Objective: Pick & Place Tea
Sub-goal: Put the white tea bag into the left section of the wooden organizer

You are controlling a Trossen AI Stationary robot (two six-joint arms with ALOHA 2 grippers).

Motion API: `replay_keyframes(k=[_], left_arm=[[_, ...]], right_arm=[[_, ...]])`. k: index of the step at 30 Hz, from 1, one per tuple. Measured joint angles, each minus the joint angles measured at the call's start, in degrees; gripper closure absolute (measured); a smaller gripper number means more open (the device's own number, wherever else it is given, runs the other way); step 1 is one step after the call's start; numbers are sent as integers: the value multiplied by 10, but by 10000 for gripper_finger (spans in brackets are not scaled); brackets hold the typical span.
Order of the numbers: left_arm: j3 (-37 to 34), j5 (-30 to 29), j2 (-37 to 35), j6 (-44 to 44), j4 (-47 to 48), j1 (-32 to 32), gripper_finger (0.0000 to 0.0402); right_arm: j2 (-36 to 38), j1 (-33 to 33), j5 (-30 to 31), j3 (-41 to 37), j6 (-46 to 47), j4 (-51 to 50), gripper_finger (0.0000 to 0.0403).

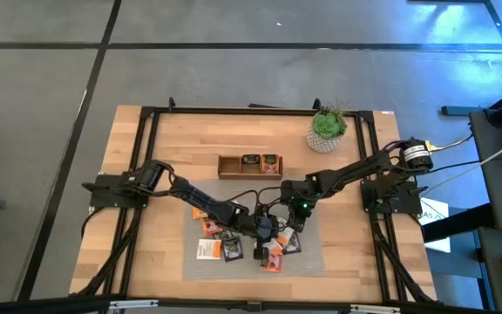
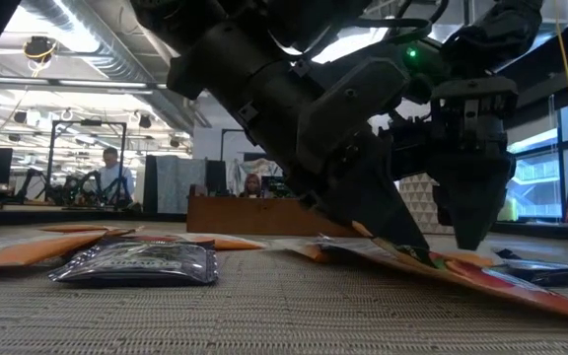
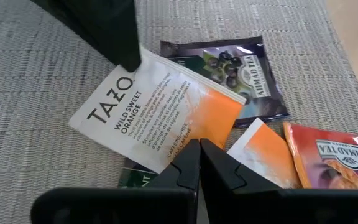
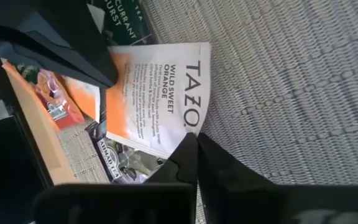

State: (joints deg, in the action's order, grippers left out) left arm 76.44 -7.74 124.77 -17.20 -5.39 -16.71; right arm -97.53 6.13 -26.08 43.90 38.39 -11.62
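The left gripper (image 3: 199,163) is closed, its fingertips pinching the orange edge of a white-and-orange tea sachet (image 3: 157,112) printed "TAZO WILD SWEET ORANGE". The right gripper (image 4: 196,155) is closed too, its fingertips pinched on the white edge of the same sachet (image 4: 160,102) from the opposite side. Both meet over the grey woven mat (image 1: 316,262) near the front edge of the bench, a little right of its middle.

Under that sachet lies a dark purple one (image 3: 244,71) labelled "AHMAD TEA". An orange sachet (image 3: 334,163) with the same brand lies just beside it. More sachets (image 1: 216,249) are scattered on the mat toward the left.

A wooden tray (image 1: 249,166) sits at mid-bench, with sachets in its middle and right compartments. A potted plant (image 1: 327,128) stands near the back right corner.
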Motion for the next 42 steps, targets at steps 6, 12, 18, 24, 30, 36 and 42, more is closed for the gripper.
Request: replay_keyframes(k=[6, 12, 18, 24, 30, 36, 42], left_arm=[[0, -7, -36, 7, 35, 0, 391], [1, -32, -103, 25, 114, 1, 395], [1, -38, -206, 36, 238, 9, 396], [-11, -67, -328, 42, 337, 7, 392], [-124, -98, -467, -3, 304, 7, 392], [-237, -127, -578, -57, 232, 7, 395], [-301, -127, -636, -86, 236, 7, 395]], right_arm=[[31, 0, 12, 0, -1, -6, 401], [104, -8, 27, 2, -15, -15, 401], [179, -45, 80, 76, -90, -124, 402], [165, -97, 174, 249, -224, -253, 402], [71, -153, 183, 412, -339, -299, 403], [-80, -185, 181, 579, -427, -364, 403], [-222, -200, 181, 727, -489, -444, 403]])
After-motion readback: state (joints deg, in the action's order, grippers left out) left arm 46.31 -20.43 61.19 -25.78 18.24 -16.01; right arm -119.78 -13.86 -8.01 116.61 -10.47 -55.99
